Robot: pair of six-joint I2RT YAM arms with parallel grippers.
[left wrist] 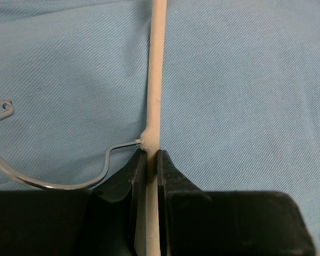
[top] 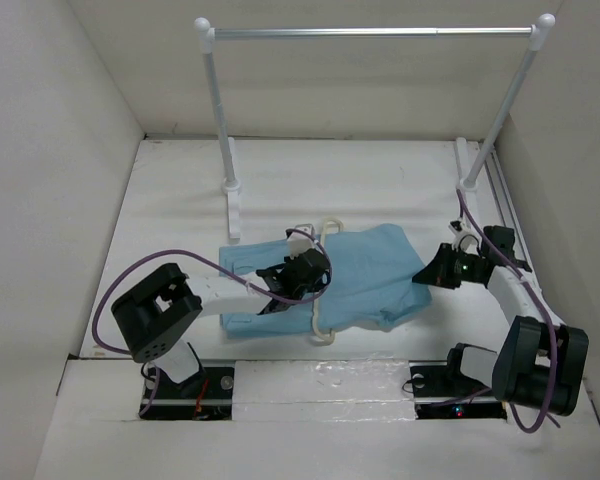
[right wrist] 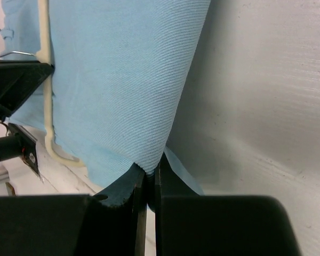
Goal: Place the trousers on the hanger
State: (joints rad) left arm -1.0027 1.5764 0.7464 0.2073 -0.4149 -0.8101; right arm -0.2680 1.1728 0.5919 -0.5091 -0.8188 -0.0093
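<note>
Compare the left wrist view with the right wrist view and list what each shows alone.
Left wrist only: the whole curve of the wire hook, and the left gripper shut on the hanger, seen close up. Right wrist only: the right gripper shut on the edge of the trousers, with bare table beside them. Both: the cream hanger lying against the light blue trousers.

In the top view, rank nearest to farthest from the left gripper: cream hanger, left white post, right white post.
1. Thin cream hanger, clamped in the left gripper, centre.
2. Left white post, back left.
3. Right white post, back right.
</note>
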